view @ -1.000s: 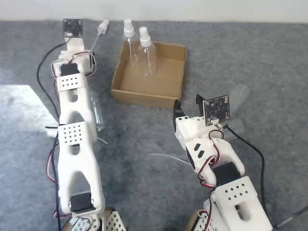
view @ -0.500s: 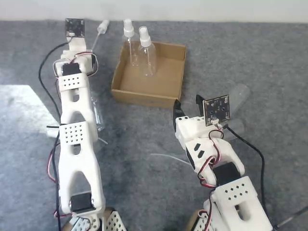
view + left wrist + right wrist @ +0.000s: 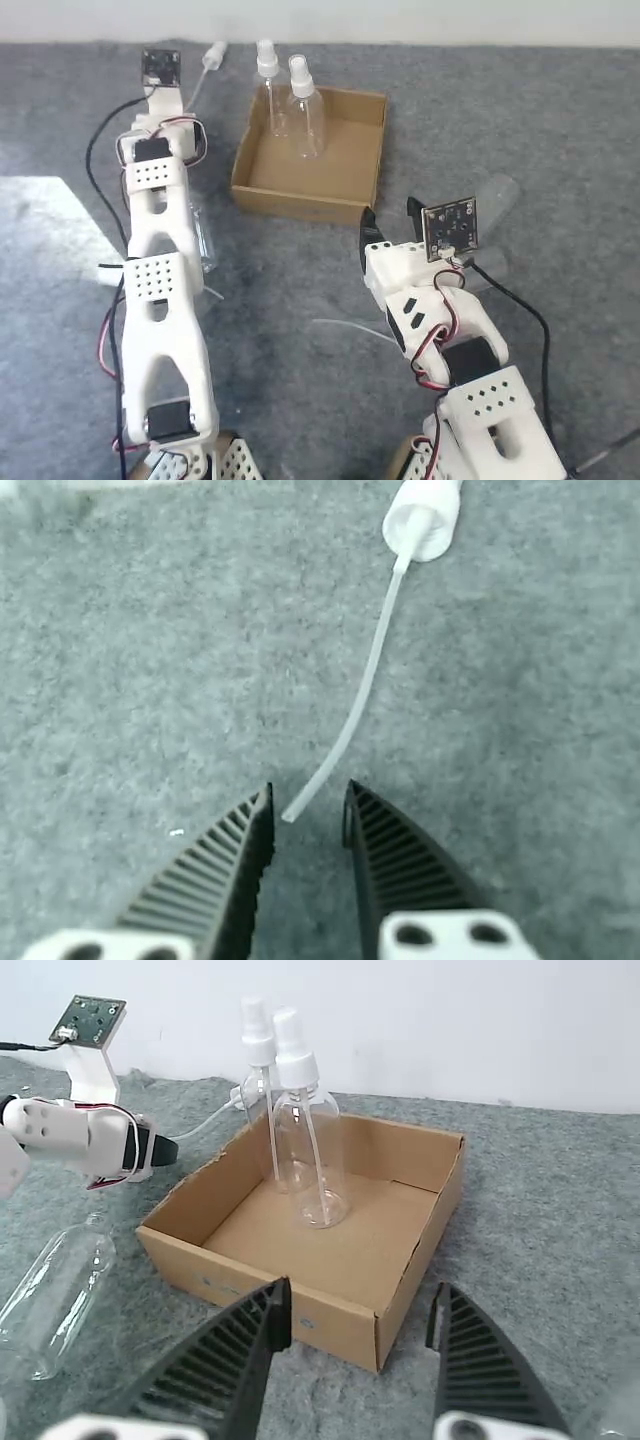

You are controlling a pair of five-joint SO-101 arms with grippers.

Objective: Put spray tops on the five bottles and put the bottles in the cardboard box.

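Spray top (image 3: pixel 422 518) lies loose on the grey felt, its thin dip tube trailing back to end between the narrowly parted jaws of the left gripper (image 3: pixel 306 798), a line-up that looks meant for a pinch on the tube. Two capped bottles (image 3: pixel 305 120) stand upright in a far corner of the cardboard box (image 3: pixel 300 205), apparently finished. The right gripper (image 3: pixel 358 1310) hangs spread wide and empty before the box's near wall. An uncapped bottle (image 3: pixel 60 1285) lies beside the left arm.
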